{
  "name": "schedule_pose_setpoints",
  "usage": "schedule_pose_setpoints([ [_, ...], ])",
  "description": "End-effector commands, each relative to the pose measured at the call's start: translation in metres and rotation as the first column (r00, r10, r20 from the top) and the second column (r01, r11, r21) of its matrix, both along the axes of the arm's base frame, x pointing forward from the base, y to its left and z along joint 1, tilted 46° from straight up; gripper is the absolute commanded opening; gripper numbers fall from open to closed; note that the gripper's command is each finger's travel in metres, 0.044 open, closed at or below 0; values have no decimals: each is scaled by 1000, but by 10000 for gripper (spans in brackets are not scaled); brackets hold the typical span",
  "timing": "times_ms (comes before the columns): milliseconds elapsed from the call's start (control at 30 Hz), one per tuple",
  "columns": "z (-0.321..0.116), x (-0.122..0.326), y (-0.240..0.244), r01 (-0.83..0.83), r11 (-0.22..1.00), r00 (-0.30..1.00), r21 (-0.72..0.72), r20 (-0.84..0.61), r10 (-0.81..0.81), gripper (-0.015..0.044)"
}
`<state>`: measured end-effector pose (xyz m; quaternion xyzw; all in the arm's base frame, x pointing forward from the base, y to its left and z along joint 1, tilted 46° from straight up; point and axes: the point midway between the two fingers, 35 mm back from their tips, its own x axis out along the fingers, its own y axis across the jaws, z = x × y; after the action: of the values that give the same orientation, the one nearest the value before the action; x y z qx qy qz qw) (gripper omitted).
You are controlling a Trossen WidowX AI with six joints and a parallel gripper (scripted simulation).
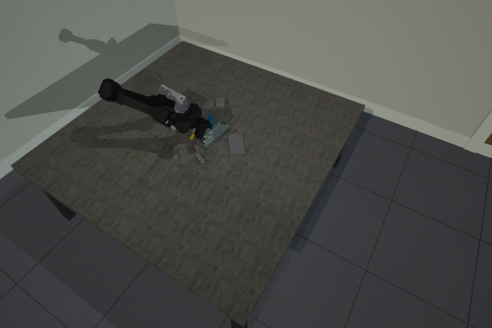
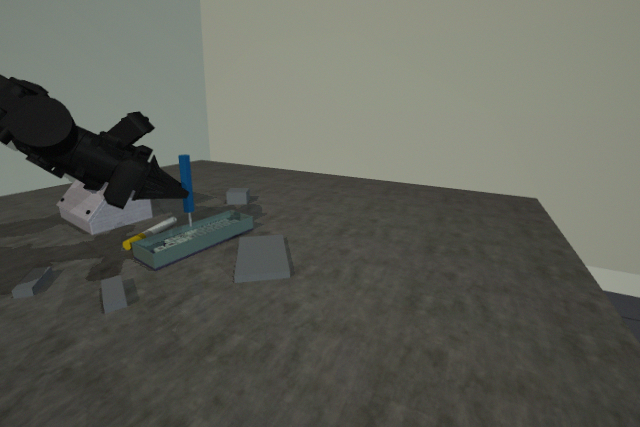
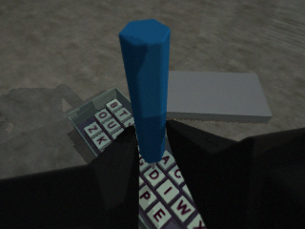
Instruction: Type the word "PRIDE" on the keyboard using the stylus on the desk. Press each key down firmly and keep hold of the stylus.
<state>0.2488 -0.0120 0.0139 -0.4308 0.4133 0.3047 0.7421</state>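
Note:
My gripper [image 1: 207,125] [image 2: 186,195] [image 3: 151,130] is shut on the blue stylus [image 1: 210,117] [image 2: 185,174] [image 3: 148,86], which stands nearly upright with its thin pale tip down. The green keyboard [image 1: 216,133] [image 2: 199,248] [image 3: 100,140] lies below it. In the exterior view the tip reaches down inside the keyboard's walls. In the wrist view the stylus's lower end overlaps the keys between G and A, just above D [image 3: 153,175]. I [image 3: 167,190], P [image 3: 145,196] and E [image 3: 159,215] are nearer the camera. The tip is hidden there, so key contact cannot be told. R is hidden.
A yellow and white pen [image 1: 192,134] [image 2: 133,242] lies beside the keyboard. A grey slab [image 1: 237,144] [image 2: 262,259] [image 3: 214,95] lies on its other side. Small grey blocks [image 1: 200,158] [image 2: 113,294] lie around. A pale box-like stand [image 1: 172,96] [image 2: 124,214] is near the arm.

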Motion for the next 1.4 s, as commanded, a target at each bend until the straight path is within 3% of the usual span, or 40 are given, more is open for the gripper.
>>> schedule_pose_setpoints([
  [0,-3,0,-1,-7,1000,1000,4,-1,7,53],
  [67,-3,0,-1,-7,1000,1000,4,-1,7,81],
  [1367,-16,-1,-14,-7,1000,1000,3,-2,7,81],
])
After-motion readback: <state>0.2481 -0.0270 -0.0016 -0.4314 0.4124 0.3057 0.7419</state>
